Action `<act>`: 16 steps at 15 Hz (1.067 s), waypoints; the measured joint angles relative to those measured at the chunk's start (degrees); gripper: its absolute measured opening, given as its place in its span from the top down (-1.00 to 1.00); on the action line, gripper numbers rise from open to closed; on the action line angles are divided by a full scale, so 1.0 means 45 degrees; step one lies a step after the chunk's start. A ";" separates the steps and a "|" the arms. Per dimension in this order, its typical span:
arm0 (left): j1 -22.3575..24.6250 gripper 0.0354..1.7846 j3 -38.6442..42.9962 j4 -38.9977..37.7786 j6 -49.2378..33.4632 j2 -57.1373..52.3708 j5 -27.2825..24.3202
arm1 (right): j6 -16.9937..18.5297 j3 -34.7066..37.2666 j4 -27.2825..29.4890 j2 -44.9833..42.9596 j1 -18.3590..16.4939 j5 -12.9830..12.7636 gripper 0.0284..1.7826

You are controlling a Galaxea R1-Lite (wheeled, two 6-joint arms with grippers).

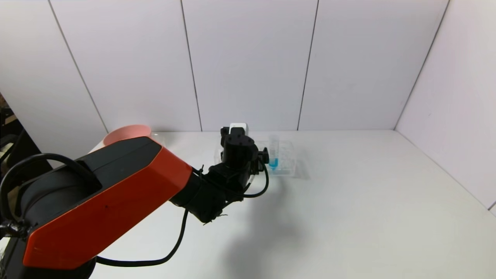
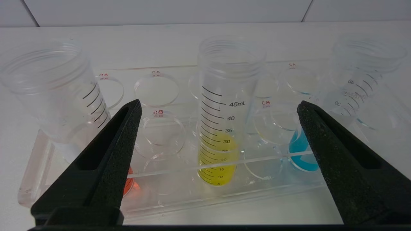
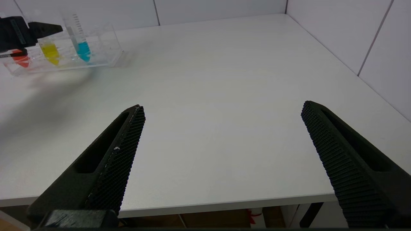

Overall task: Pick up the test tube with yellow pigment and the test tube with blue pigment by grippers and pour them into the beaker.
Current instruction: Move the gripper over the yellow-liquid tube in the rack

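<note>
Fingers (image 2: 118,154) of the left gripper (image 2: 218,106) are spread wide with nothing between them but air — the test tube with yellow pigment (image 2: 221,128) stands framed in the gap just ahead, not touched by either pad. That tube is upright in the clear tube rack (image 2: 179,192), long axis vertical, open threaded mouth up and yellow-filled tip down. To one side the test tube with blue pigment (image 2: 350,106) sits in the same rack, leaning slightly, mouth up and blue tip down; on the other side is a red-tipped tube (image 2: 61,96), also mouth up.

From the head camera the left gripper (image 1: 237,133) reaches over the rack's near edge at the back of the white table (image 1: 348,201), beside a pink bowl (image 1: 126,134). I cannot make out the beaker.

The right gripper (image 3: 221,109) hangs well apart over the table's near edge — fingers released, holding nothing.
</note>
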 joint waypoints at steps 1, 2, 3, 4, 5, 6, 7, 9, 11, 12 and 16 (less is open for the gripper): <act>0.0014 -0.91 -0.0043 0.0016 0.0000 0.0019 0.0011 | 0.0000 0.0000 0.0000 0.0000 0.0000 0.0000 -0.99; 0.0019 -0.91 -0.0114 0.0041 0.0000 0.0046 0.0005 | 0.0000 0.0000 0.0000 0.0000 0.0000 0.0000 -0.99; 0.0024 -0.91 -0.0238 0.0127 -0.0005 0.0087 0.0005 | 0.0000 0.0000 0.0000 0.0000 0.0000 0.0005 -0.99; 0.0033 -0.91 -0.0423 0.0336 -0.0005 0.0125 0.0005 | 0.0000 0.0000 0.0000 0.0000 0.0000 0.0000 -0.99; 0.0038 -0.91 -0.0628 0.0539 -0.0011 0.0165 0.0011 | 0.0000 0.0000 0.0000 0.0000 0.0000 0.0000 -0.99; 0.0057 -0.91 -0.0856 0.0729 -0.0005 0.0217 0.0022 | 0.0000 0.0000 0.0000 0.0000 0.0000 0.0000 -0.99; 0.0100 -0.91 -0.1094 0.0918 -0.0005 0.0284 0.0011 | 0.0000 0.0000 0.0000 0.0000 0.0000 0.0000 -0.99; 0.0209 -0.91 -0.1452 0.1065 -0.0005 0.0423 -0.0003 | 0.0000 0.0000 0.0000 0.0000 0.0000 0.0000 -0.99; 0.0312 -0.90 -0.1701 0.1143 0.0014 0.0563 -0.0008 | 0.0000 0.0000 0.0000 0.0000 0.0000 0.0000 -0.99; 0.0349 -0.90 -0.1788 0.1211 0.0024 0.0620 -0.0008 | 0.0000 0.0000 0.0000 0.0000 0.0000 0.0000 -0.99; 0.0412 -0.89 -0.2129 0.1279 0.0068 0.0864 0.0000 | 0.0000 0.0000 0.0000 0.0000 0.0000 0.0000 -0.99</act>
